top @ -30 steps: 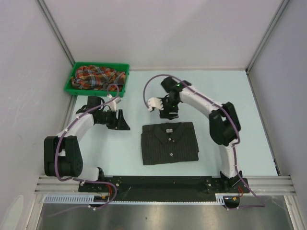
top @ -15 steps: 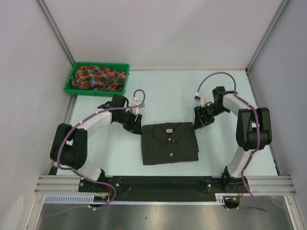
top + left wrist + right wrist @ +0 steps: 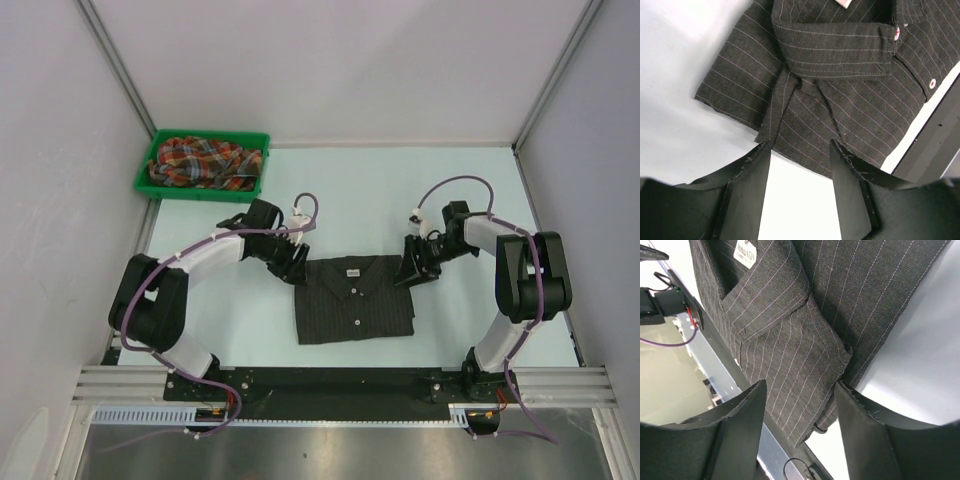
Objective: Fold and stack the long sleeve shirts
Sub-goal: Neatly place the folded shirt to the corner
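The black pinstriped shirt (image 3: 354,298) lies folded in a rectangle, collar up, on the table between the arms. My left gripper (image 3: 292,262) is open and empty at its top left corner. In the left wrist view the shirt's edge (image 3: 840,75) lies just beyond the open gripper (image 3: 800,147). My right gripper (image 3: 408,272) is open at the top right corner. In the right wrist view the folded corner (image 3: 790,340) reaches between the open gripper's (image 3: 800,386) fingers, not pinched. The plaid shirt (image 3: 200,160) lies crumpled in the bin.
The green plastic bin (image 3: 200,192) stands at the back left corner of the pale table. Grey walls close the left, back and right sides. The black base rail (image 3: 330,392) runs along the near edge.
Both grippers have come down to the black shirt's top corners. The left moved right from near the bin. The right swung from above the collar to the right corner.
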`<state>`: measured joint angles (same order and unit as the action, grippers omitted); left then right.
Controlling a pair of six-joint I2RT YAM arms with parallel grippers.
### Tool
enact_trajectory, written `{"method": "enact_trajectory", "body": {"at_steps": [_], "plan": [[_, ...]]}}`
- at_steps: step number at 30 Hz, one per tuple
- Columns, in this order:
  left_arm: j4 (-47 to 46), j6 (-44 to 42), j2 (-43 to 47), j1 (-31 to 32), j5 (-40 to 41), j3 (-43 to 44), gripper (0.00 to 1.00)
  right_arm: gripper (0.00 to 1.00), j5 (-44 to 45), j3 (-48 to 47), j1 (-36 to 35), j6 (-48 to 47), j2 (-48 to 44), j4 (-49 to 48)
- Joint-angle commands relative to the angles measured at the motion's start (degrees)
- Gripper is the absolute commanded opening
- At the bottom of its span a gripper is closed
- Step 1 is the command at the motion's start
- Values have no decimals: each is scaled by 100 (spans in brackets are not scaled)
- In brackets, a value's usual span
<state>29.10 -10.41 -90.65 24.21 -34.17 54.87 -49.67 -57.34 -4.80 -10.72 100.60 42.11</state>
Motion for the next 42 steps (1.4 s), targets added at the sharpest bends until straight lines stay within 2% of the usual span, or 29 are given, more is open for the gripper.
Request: {"method": "enact_trajectory", "body": {"at_steps": [1, 3, 4, 7, 12, 17, 20, 22, 23, 24, 26, 27, 28, 34, 38, 39, 40, 41, 42], "plan": [[-133, -4, 12, 23, 34, 234, 54, 54, -306, 74, 5, 255, 109, -229], [-142, -31, 12, 58, 60, 243, 51, 45, -437, 74, -4, 298, 136, -229], [-150, -39, 21, 67, 95, 243, 50, 35, -473, 74, -21, 307, 92, -194], [-168, -48, 4, 75, 130, 243, 50, 27, -430, -13, -21, 247, -57, -54], [-247, -31, -119, 84, 139, 217, 59, 27, -8, -93, -30, 123, -84, 17], [-291, -83, -418, 137, 157, 252, 58, 27, 150, -5, -65, 342, -5, -273], [-247, -101, -672, 172, 60, 305, 51, 12, 150, -14, -65, 421, 39, -308], [-212, -92, -708, 172, -80, 349, 39, 1, 142, -31, -65, 422, 13, -273], [-195, -92, -700, 172, -89, 357, 34, 0, 177, -40, -65, 422, -40, -265], [-186, -92, -647, 172, -116, 366, 23, 0, 194, -40, -39, 422, -92, -264], [-151, -84, -568, 172, -160, 436, 12, 0, 238, -58, -21, 439, -241, -256], [-150, 3, -472, 172, -142, 471, 1, 0, 265, -84, 14, 474, -303, -273], [-159, 30, -419, 172, -134, 524, 0, 0, 334, -93, 40, 474, -356, -291], [-396, 233, -365, 172, -125, 525, 0, 0, 624, -84, 163, 492, -462, -449], [-607, 311, -488, 163, 181, 437, 1, 0, 801, 56, 181, 589, -401, -721], [-608, 338, -506, 137, 235, 428, 6, 0, 810, 56, 190, 597, -322, -730], [-573, 364, -497, 85, 279, 419, 13, 11, 827, -4, 190, 624, -304, -695], [-520, 460, -454, 41, 428, 419, 29, 16, 862, -22, 190, 633, -312, -678], [-459, 548, -375, -142, 438, 393, 38, 23, 906, -31, 216, 641, -339, -651]]}}
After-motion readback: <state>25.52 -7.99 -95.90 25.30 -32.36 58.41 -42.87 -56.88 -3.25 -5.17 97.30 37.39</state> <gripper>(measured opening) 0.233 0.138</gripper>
